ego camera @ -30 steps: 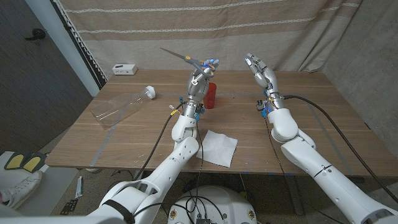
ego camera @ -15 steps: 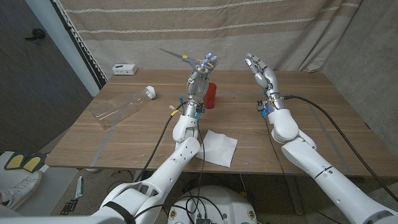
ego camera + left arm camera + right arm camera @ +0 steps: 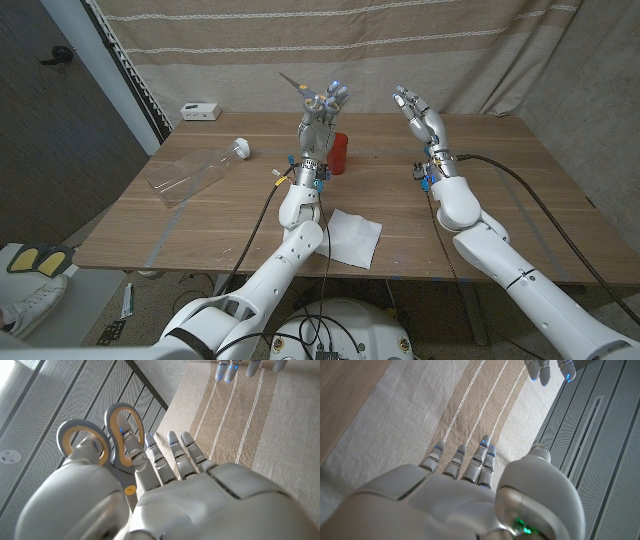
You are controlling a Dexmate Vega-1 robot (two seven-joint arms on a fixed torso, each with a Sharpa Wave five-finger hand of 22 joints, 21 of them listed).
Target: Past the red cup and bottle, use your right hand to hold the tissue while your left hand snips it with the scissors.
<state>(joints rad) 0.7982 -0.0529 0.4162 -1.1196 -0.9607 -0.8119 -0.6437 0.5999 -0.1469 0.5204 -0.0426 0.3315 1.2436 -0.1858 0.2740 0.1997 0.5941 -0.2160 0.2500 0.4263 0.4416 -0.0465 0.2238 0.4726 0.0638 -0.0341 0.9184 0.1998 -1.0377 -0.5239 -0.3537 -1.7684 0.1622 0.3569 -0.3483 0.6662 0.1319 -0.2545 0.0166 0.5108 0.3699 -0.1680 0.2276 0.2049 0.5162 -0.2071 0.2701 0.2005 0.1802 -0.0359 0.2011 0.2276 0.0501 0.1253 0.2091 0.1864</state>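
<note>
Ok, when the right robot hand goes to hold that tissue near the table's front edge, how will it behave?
The tissue looks thin and lies flat, so it will probably be floppy and sag if lifted by one corner. It seems very light, so a push would likely slide or crumple it on the smooth wooden table. Pinching an edge may work better than scooping.

wooden table | striped beige curtain behind | dark panel, perhaps a door

I see a wooden table backed by a beige striped curtain. A small white box sits at its far left corner. A white sneaker and yellow-black object lie on the floor.
</note>
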